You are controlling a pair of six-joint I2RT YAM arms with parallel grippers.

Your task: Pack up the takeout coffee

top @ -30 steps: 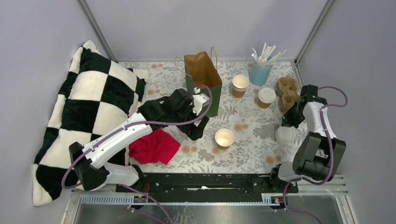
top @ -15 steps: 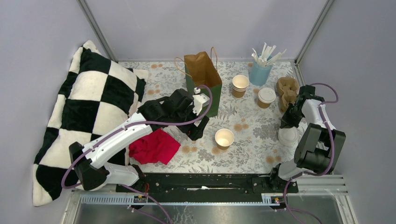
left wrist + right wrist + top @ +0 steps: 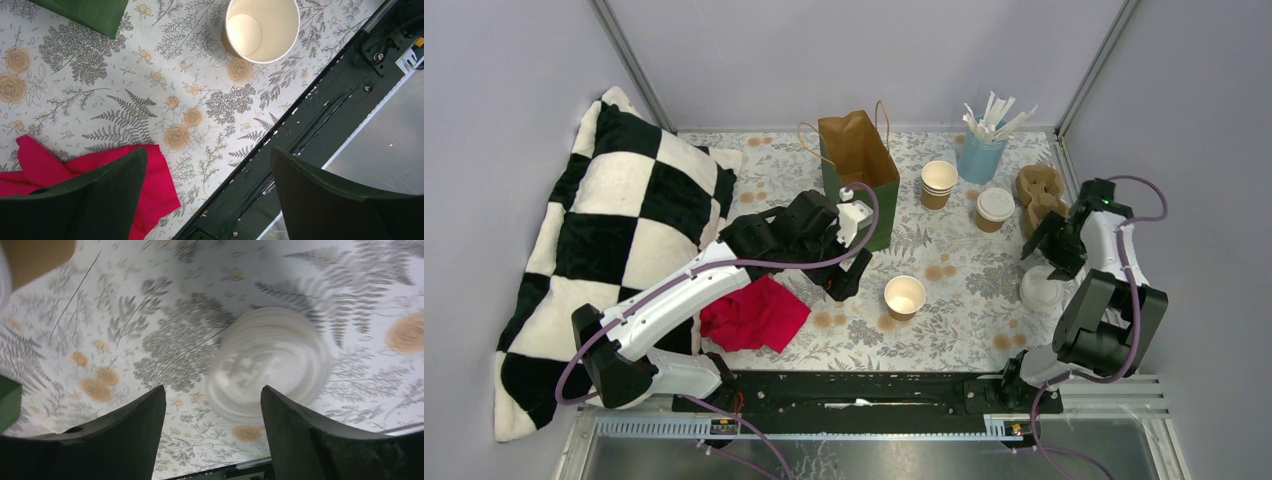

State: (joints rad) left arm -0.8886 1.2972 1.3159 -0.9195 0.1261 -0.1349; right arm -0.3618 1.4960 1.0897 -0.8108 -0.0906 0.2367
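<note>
the packing looks barely begun. the tall green paper bag [image 3: 859,170] stands open near the middle of the far edge. no cup shows inside it, though its depth is hidden.

one small tan kraft-paper cup with a white lid [image 3: 994,209] stands toward the far right corner, near a stack of unlidded tan cups [image 3: 938,183]. an open tan cup, cream inside [image 3: 260,27], sits alone mid-worktop, toward the near edge.

the right gripper [image 3: 212,390] hovers by the right edge with its jaws apart and nothing held. it is above round white plastic lids [image 3: 270,362], which are blurred in the wrist view. the left gripper [image 3: 208,152] hangs spread and empty between bag and open cup, near a crumpled red cloth [image 3: 150,185].

what is left, i judge: lid the open cup, then bag the cups.
</note>
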